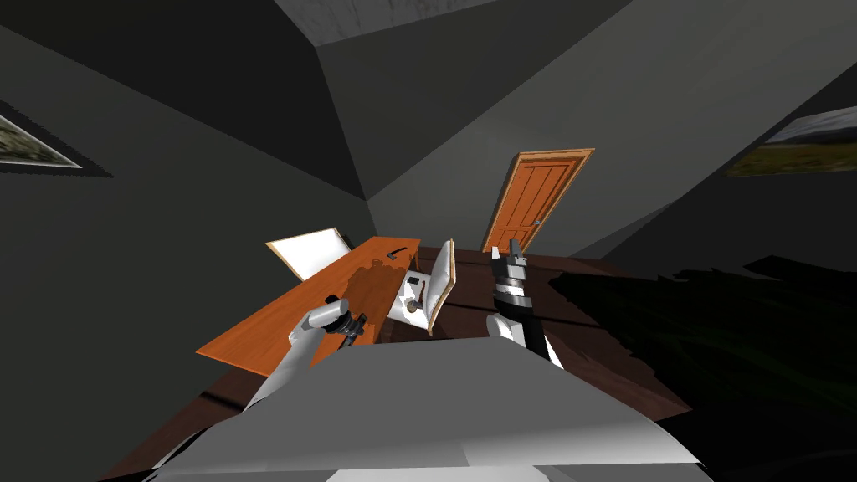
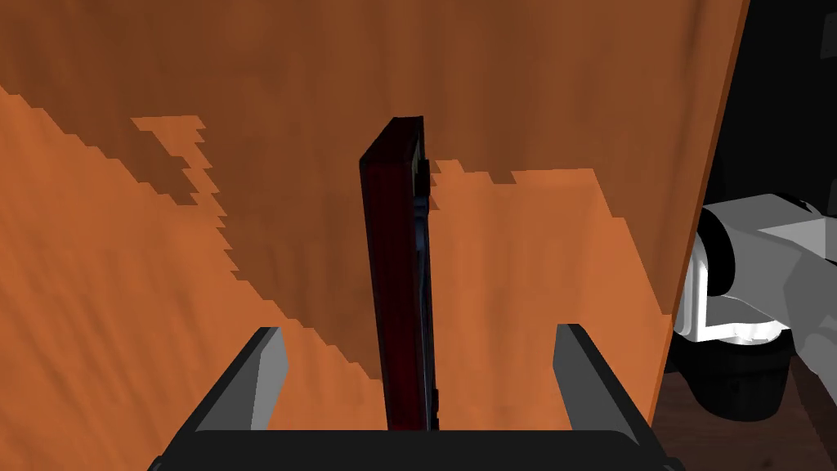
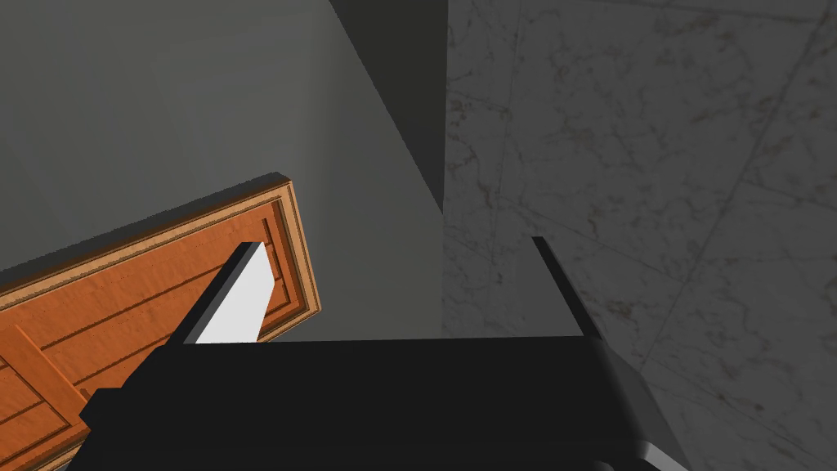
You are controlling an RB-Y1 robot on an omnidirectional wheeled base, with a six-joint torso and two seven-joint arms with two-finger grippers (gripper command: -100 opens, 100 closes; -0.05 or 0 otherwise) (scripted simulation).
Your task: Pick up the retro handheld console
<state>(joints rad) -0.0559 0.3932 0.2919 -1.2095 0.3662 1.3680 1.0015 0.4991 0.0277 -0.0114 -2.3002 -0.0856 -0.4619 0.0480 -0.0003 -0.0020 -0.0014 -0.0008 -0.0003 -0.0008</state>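
Observation:
The retro handheld console point(image 2: 396, 286) is a thin, dark red slab standing on its edge on the orange wooden table point(image 2: 147, 270). My left gripper point(image 2: 418, 368) is open and points down at the tabletop. The console rises between its two fingers point(image 2: 255, 378), with a gap on each side and no touch. In the head view the left gripper point(image 1: 353, 324) hangs over the near part of the table point(image 1: 276, 322). My right gripper point(image 1: 509, 249) is lifted in front of me, away from the table, open and holding nothing.
The table's edge point(image 2: 695, 204) runs close beside the left hand. A white chair point(image 1: 435, 289) stands against the table's right side. A small dark object point(image 1: 396, 251) lies at the table's far end, near a white panel point(image 1: 310, 251). An orange door point(image 1: 536, 197) is behind.

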